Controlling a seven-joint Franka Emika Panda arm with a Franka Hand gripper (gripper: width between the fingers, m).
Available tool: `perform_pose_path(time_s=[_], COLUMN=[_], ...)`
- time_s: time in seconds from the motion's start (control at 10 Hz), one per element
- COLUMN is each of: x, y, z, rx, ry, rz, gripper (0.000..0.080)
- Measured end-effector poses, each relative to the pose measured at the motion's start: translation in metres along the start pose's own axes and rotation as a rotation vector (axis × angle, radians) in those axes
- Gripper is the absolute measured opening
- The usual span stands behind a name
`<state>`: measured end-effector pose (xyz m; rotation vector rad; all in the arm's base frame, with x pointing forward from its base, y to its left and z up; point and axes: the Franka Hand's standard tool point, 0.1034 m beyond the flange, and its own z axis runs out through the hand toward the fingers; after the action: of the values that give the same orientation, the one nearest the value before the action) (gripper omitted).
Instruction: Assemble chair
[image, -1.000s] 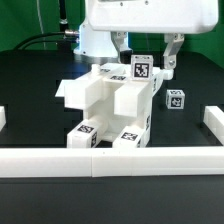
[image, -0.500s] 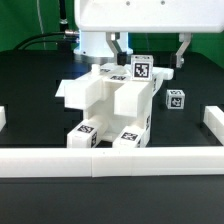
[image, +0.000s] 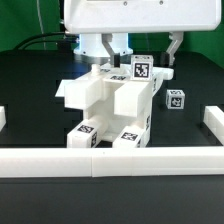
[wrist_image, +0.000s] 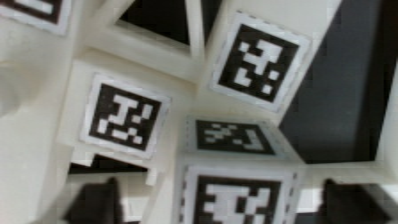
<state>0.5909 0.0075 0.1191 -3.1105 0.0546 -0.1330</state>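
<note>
White matte plastic makes up the half-built chair, which stands in the middle of the black table, just behind the long white border rail along the near edge. Its chunky blocks join into one body. Square black-and-white tags show on the two low faces toward the camera, and another sits on the tagged top part.

The gripper hangs directly over that top part with its two fingers pointing down. One finger is on the exterior view's left of the part, the other on its right. The jaws stand apart, wider than the part between them, and neither finger seems to press on the plastic, so nothing is clamped.

A small tagged block lies loose on the table on the exterior view's right of the chair. It is near the chair but not touching, and sits lower than the finger on that side. A short rail piece sits at the table's edge on the exterior view's right, and its twin is at the opposite edge.

In the wrist view the chair fills nearly the whole picture, close and blurred, with several tagged faces at different tilts. One tagged face lies between the two dark fingertips of the gripper, with a gap on each side of it.
</note>
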Motion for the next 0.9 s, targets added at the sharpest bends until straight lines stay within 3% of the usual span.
perform_pose_path(time_s=[0.2, 0.6, 0.9], x=[0.0000, 0.0000, 0.0000], y=[-0.0001, 0.0000, 0.0015], z=[0.0002, 0.0003, 0.0009], rx=[0.000, 0.003, 0.010], ry=[0.000, 0.002, 0.011], rz=[0.012, 0.086, 0.402], gripper=[0.0283, 0.0284, 0.0284])
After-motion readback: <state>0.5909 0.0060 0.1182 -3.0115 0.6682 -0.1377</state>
